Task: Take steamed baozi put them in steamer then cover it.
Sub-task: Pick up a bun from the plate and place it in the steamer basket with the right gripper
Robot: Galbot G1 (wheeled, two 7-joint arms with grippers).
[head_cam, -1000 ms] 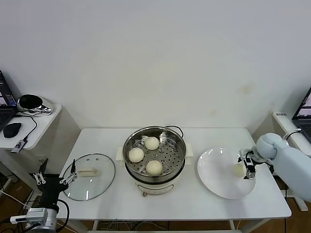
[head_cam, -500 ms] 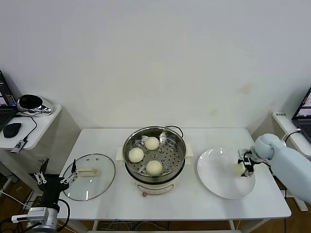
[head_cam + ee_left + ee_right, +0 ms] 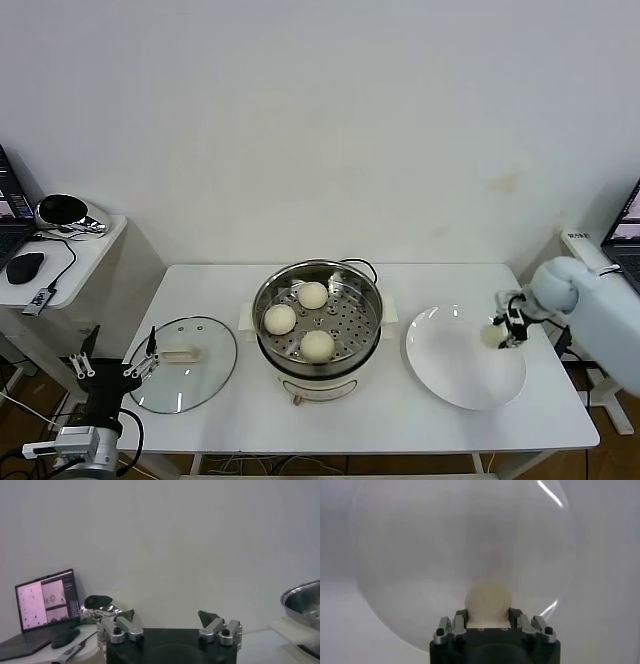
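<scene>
- The right gripper point(image 3: 505, 331) held one pale cream-white round bun point(image 3: 491, 334) between its fingers, above the flat white plate point(image 3: 450, 372).
- Three more buns point(image 3: 280, 319) lay in the shiny steel steamer pot point(image 3: 368, 292).
- The clear glass lid point(image 3: 215, 366) lay left of the pot.
- The left gripper point(image 3: 169, 621) hung wide apart, off the table's left end.

a plain white wall point(image 3: 320, 120) fills the scene behind a white table point(image 3: 250, 410). left of the table stands a small white side desk point(image 3: 60, 262) — on it a laptop point(image 3: 45, 600), a black mouse point(image 3: 25, 266) and a cable.
</scene>
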